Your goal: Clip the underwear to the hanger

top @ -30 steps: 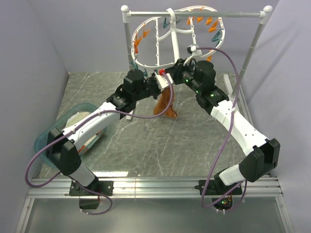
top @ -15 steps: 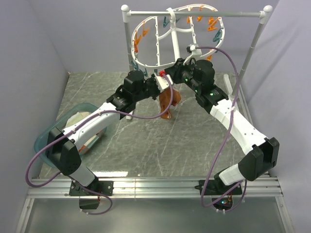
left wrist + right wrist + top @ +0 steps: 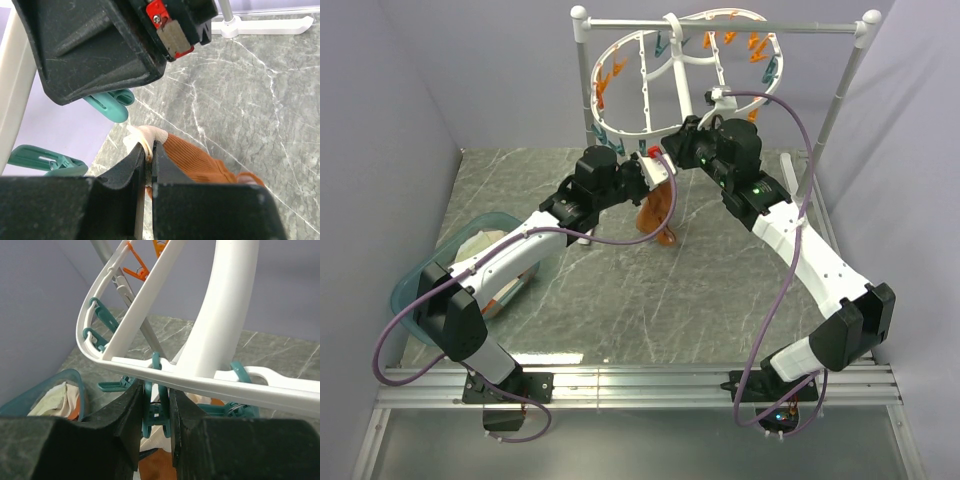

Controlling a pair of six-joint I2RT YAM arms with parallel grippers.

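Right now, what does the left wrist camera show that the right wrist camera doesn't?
Only left wrist: the left jaws shut on the underwear at its cream waistband, plus the stand's foot. Only right wrist: the right jaws closed on a teal clothespin under the hanger, orange clothespins above, and the teal basket. Both: the underwear's rust-orange fabric, teal clothespins, the marble table.

Saw rust-orange underwear [image 3: 197, 161] with a cream edge, between the black fingers of the left claw [image 3: 150, 150]. Noted a teal clothespin [image 3: 151, 415] between the black fingers of the right claw [image 3: 156, 399], under the white hanger [image 3: 220, 315], with orange clothespins [image 3: 139, 270] higher up. Found a grey marble table [image 3: 260, 85] veined in white beneath the left claw, and a teal tub [image 3: 75, 382] left of the right claw.
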